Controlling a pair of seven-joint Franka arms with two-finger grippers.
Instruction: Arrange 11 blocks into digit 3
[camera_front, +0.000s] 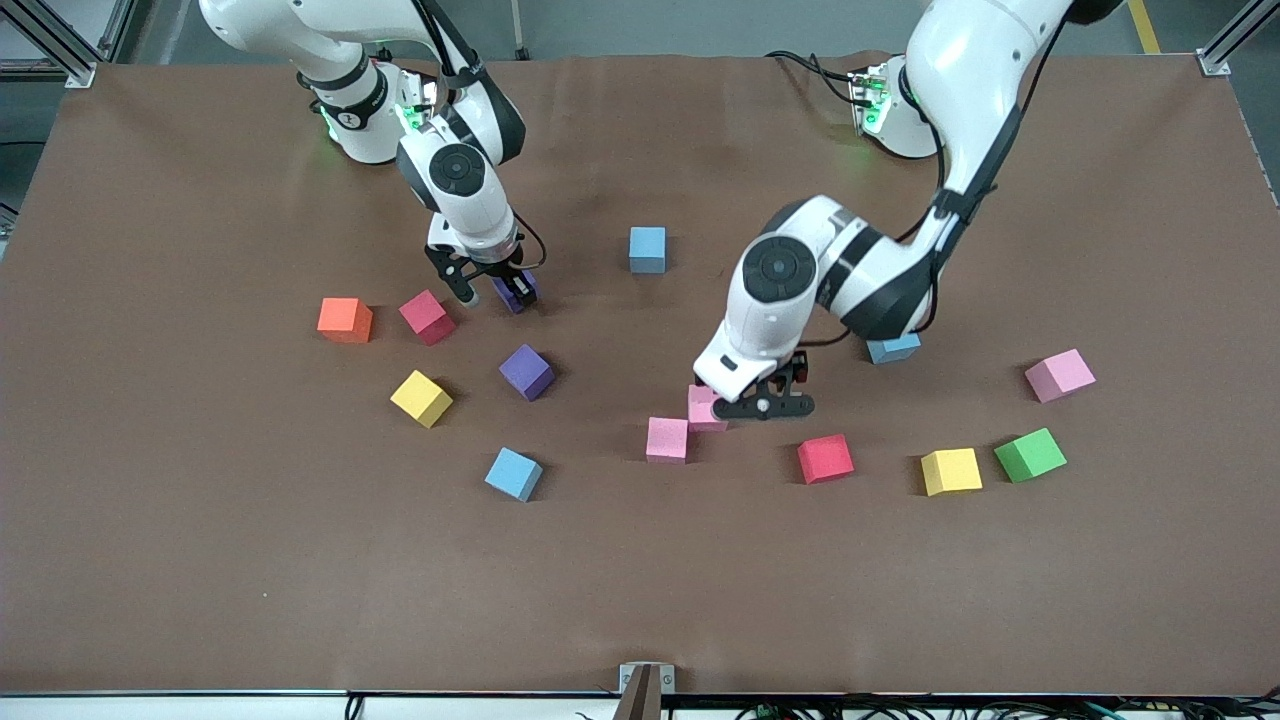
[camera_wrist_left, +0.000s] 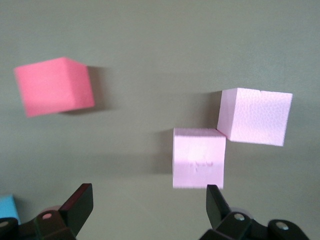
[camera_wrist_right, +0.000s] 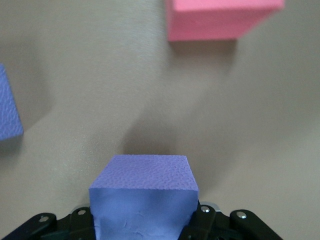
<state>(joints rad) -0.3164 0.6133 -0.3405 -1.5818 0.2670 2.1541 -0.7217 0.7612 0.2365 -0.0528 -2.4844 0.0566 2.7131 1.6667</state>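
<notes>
Your table holds fourteen cubes: three light blue, three pink, two purple, two red, two yellow, one green, one orange.
The left gripper (camera_front: 765, 405), fingers spread, hangs just beside two corner-touching pink blocks (camera_front: 667, 440); the right gripper (camera_front: 493, 290) clamps a purple block (camera_wrist_right: 143, 197) between its fingers, near the red block (camera_front: 427, 317).

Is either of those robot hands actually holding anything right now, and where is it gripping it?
Yes. The right gripper pinches a purple block by two opposite side faces. The left gripper is open over the pink blocks, holding nothing.
</notes>
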